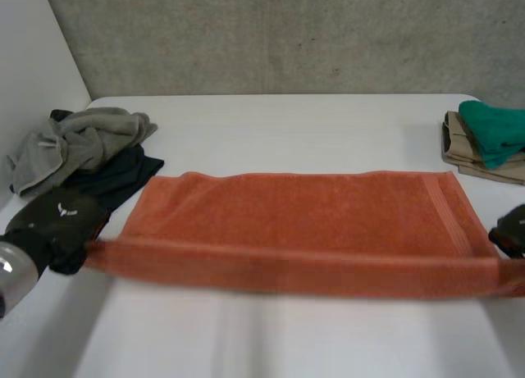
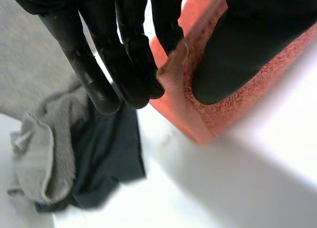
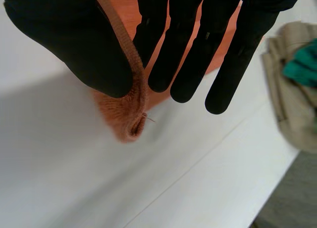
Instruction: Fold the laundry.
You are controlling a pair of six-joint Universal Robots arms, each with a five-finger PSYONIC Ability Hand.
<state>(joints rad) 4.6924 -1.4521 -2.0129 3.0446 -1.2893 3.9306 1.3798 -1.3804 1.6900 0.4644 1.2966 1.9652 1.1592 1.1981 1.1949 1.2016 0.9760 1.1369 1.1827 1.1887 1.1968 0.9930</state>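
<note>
At worktop [image 1: 287, 345] front, L hand [image 1: 57, 224] & R hand [image 1: 512, 230] each pinch a near towel [image 1: 303, 210] corner, keeping edge taut for folding.

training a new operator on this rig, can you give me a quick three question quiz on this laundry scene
1. True or false: the left hand and the right hand each pinch a near corner of the orange towel.
2. What lies on top of the beige folded stack? A) a green cloth B) a white sock C) a blue cap
3. In a few words: what lies under the grey garment beside the left hand?

Key: 1 true; 2 A; 3 a dark garment.
</note>
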